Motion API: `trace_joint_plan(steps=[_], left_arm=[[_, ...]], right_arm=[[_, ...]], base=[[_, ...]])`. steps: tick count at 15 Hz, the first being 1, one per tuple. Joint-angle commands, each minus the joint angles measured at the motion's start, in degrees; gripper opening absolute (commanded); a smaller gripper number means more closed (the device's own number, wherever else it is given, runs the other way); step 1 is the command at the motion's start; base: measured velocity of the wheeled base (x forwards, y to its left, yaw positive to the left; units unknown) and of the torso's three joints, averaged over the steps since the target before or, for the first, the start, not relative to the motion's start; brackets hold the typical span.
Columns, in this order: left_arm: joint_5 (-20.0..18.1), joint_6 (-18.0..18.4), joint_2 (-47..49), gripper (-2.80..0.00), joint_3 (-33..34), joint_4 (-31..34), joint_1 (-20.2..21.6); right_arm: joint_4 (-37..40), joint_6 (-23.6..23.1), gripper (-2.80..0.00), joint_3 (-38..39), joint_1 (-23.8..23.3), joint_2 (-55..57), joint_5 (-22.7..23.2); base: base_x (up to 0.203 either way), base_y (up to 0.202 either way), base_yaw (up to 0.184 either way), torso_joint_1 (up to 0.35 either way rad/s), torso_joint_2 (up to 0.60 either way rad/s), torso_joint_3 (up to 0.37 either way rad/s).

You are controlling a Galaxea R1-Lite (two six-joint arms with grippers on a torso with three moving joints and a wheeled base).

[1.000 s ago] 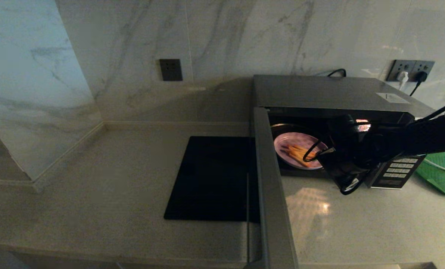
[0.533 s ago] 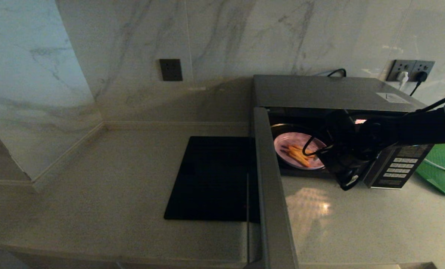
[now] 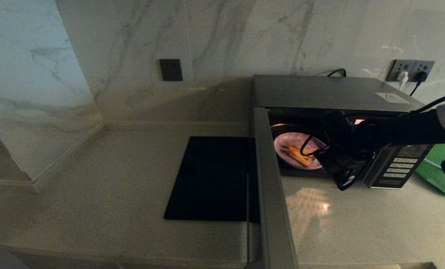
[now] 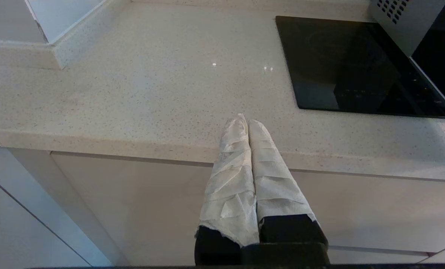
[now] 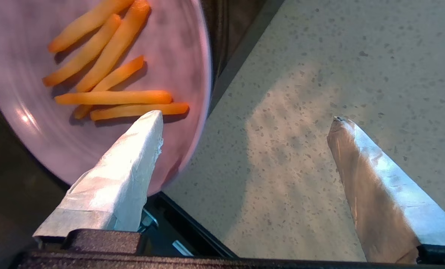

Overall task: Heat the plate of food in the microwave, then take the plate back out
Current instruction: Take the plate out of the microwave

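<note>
Right of centre in the head view: plate of food point(image 3: 299, 151) inside the open microwave point(image 3: 330, 93). Right hand point(image 5: 245, 119), fingers spread and empty, straddles its rim. Left hand point(image 4: 248, 125) clenched, parked at the counter point(image 4: 133, 93) edge.

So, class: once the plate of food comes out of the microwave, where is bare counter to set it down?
Bare counter lies before the microwave, right of its open door. More lies left of the black mat. It is crowded at the opening: plate of food, open right hand.
</note>
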Motion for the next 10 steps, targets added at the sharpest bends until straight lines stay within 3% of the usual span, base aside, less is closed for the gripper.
trace_joint_plan(steps=[1,10], left_arm=[[0.0,0.0,0.0,-2.80,0.0,0.0,0.1],[0.0,0.0,0.0,-2.80,0.0,0.0,0.1]], right_arm=[[-1.0,0.5,0.00,0.7,0.0,0.6,-0.1],[-1.2,0.8,0.00,0.7,0.6,1.6,0.0]], base=[[0.000,0.000,0.000,0.000,0.00,0.000],[0.000,0.000,0.000,0.000,0.00,0.000]])
